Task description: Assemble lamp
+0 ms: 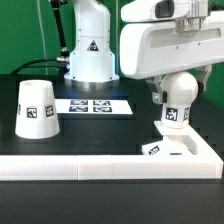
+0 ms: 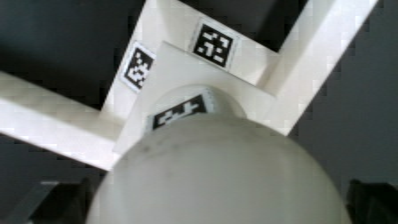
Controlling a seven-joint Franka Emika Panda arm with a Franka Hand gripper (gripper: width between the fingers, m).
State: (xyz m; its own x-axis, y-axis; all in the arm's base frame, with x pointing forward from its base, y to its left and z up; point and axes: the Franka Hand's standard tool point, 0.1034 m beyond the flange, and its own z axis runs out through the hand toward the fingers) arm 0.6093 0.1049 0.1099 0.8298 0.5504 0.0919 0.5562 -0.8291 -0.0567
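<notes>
Here the bulb (image 1: 179,98) stands upright on the base (image 1: 196,149), head up.

Likely robot lab: tagged marker board (image 1: 95,105)

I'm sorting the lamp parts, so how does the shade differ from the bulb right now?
The shade is a tapered cup, wide end down; the bulb is round-headed and smaller. The shade stands free at the exterior view's left; the bulb stands upright over the base, held in the claw. Both are white with square tags.
</notes>
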